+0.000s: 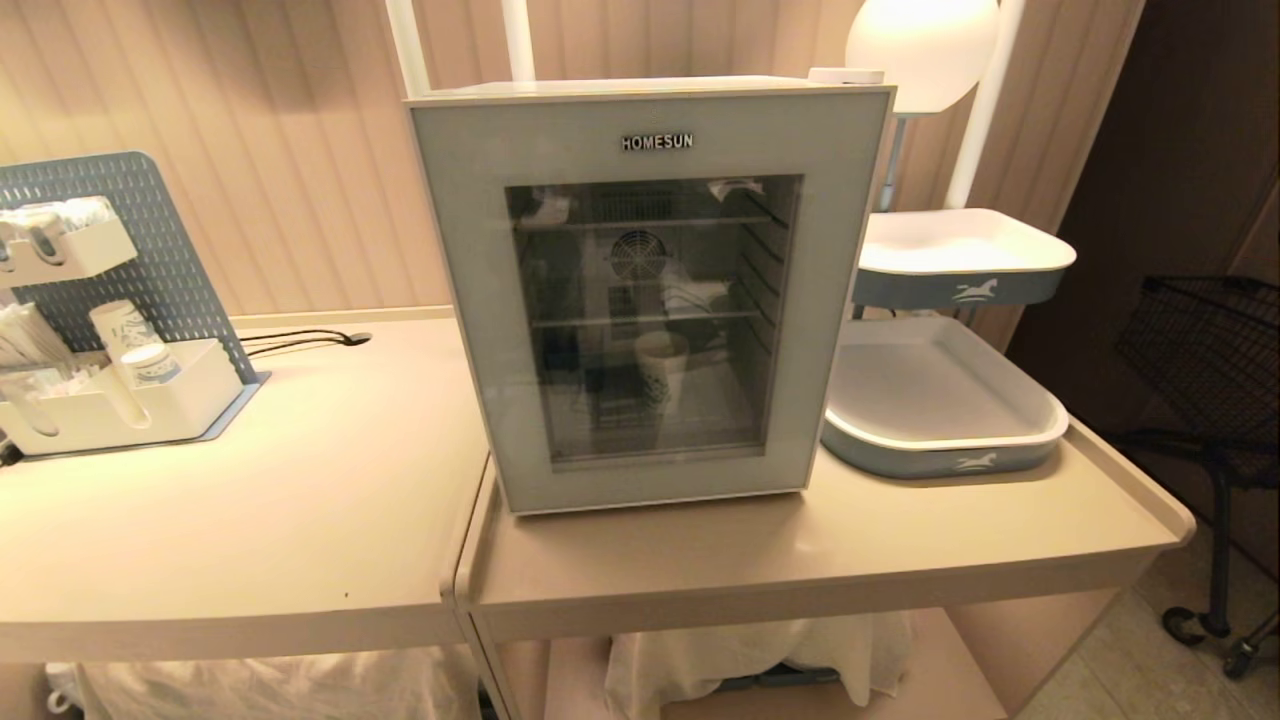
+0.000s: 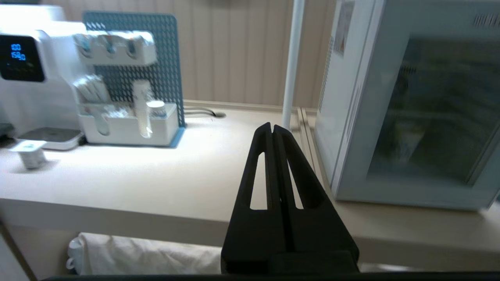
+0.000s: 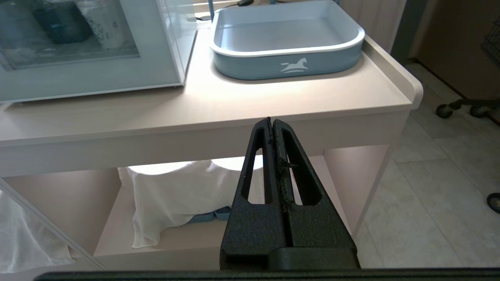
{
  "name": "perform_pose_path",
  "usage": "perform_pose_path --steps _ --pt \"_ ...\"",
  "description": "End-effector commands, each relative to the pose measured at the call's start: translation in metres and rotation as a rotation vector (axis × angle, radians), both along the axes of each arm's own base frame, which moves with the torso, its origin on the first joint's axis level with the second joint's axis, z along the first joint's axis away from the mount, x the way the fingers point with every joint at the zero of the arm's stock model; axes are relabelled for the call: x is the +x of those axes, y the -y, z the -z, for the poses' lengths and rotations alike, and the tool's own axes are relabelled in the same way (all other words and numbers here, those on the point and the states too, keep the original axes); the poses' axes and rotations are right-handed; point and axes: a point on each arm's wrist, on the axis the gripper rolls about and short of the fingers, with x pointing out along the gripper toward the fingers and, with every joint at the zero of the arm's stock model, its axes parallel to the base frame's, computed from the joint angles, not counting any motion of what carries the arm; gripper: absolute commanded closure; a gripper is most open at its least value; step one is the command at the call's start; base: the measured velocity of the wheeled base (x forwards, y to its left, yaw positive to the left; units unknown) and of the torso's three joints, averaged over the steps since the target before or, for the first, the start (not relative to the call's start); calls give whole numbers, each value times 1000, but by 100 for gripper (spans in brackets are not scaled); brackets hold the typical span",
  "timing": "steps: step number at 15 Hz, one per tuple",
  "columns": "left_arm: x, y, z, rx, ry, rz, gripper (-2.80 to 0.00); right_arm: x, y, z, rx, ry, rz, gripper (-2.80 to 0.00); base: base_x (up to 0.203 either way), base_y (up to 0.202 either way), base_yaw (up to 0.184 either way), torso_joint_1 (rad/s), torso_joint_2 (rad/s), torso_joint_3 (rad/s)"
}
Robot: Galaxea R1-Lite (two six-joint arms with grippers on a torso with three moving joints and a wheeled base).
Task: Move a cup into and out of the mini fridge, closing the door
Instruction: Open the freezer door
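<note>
Well to the left of the mini fridge (image 1: 650, 290), a blue pegboard organiser (image 1: 120, 330) holding spare cups is seen on the counter (image 1: 300, 500). The left tool (image 2: 272, 127) is pressed fully shut with nothing held, level with the counter edge just left of the fridge. The door (image 1: 470, 300) is closed, and the cup (image 1: 661, 372) is seen through its glass, apparently standing upright on the fridge floor, though reflections blur it. To open well, the door's free edge should be hooked and swung wide before any reach inside. Right of the fridge lies a blue tray (image 1: 940, 450); below the counter there, the right tool (image 3: 272, 121) is likewise shut and empty.
</note>
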Motion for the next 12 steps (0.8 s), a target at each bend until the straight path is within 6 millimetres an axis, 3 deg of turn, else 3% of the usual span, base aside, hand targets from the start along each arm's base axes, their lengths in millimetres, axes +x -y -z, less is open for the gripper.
perform_pose_path --steps 1,2,4,6,8,9,10,12 --pt "14 -1 -61 -21 -108 -10 0 0 0 0 0 -1 -1 0 0 0 0 0 0 0" --pt "39 -1 -86 -37 -197 -12 0 0 0 0 0 -1 0 0 0 0 0 0 0 0" --pt "120 0 -111 -59 -411 17 0 0 0 0 1 -1 -1 0 0 0 0 0 0 0" --pt "205 2 -109 -76 -584 93 0 0 0 0 0 -1 -1 0 0 0 0 0 0 0" --pt "278 1 -90 -103 -734 283 0 0 0 0 2 -1 -1 0 0 0 0 0 0 0" --pt "308 -7 -77 -129 -778 424 -280 0 0 0 2 -1 -1 0 0 0 0 0 0 0" --pt "334 -22 -61 -167 -790 608 -280 0 0 0 1 -1 0 0 0 0 0 0 0 0" --pt "361 -53 -31 -193 -734 880 -280 0 0 0 2 -1 0 0 0 0 0 0 0 0"
